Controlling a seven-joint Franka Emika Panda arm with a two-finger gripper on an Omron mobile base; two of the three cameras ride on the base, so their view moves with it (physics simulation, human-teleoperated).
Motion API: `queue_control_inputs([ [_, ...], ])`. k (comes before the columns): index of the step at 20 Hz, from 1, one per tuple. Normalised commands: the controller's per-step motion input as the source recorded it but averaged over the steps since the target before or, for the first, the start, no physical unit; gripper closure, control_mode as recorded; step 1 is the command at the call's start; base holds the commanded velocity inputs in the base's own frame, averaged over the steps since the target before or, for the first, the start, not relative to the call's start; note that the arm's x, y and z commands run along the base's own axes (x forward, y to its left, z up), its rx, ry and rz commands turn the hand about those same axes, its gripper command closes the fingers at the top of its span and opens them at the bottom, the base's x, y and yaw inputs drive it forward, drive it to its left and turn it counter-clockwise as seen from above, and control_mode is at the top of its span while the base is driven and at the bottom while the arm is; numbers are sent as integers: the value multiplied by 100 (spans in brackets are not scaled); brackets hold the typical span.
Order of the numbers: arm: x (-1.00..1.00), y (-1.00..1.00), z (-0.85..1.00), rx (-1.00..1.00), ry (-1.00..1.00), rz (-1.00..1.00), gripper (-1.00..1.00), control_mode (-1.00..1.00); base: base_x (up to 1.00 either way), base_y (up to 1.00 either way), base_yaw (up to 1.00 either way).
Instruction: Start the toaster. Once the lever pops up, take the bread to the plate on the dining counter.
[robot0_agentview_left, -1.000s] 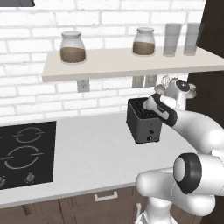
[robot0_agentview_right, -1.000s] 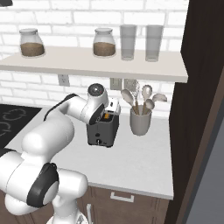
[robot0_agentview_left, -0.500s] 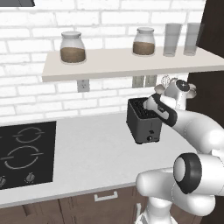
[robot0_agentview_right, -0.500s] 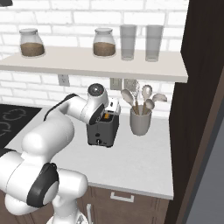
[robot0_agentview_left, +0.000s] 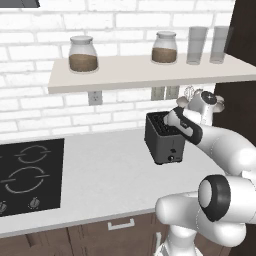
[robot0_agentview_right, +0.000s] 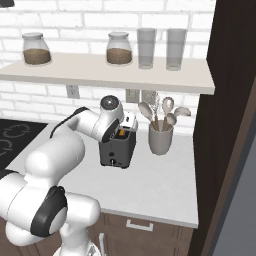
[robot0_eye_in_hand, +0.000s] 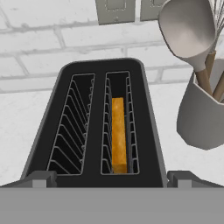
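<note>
- L to R in left base view: 1 black cooktop w/ 2 ring burners set into grey bench, then 1 toaster, then the arm.
- Shelf above: 2 jars w/ brown contents, then 2 clear glasses.
- Toaster: dark, boxy, upright on bench near brick wall; 2 top slots, 1 small knob low on front face. In hand view the slots run lengthwise away from camera toward the wall.
- Bread: 1 slice, standing on edge in the right-hand slot as hand view shows it; only golden top crust visible, long axis along the slot. Other slot bare wires.
- Pincer: 2 dark tips spread wide apart, 1 at each side of toaster's near end, gripping nothing; hovers just over toaster top.
- Right of toaster: 1 grey utensil crock w/ several spoons, just beside toaster, not touching. 2 wall outlets behind.
</note>
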Motion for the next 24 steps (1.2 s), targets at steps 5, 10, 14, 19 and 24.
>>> queue_control_inputs([
  [5,0,0,0,0,0,0,-100,-100,0,0,0],
  [10,0,0,0,0,0,0,-100,-100,0,0,0],
  [14,0,0,0,0,0,0,-100,-100,0,0,0],
  [19,0,0,0,0,0,0,-100,-100,0,0,0],
  [24,0,0,0,0,0,0,-100,-100,0,0,0],
])
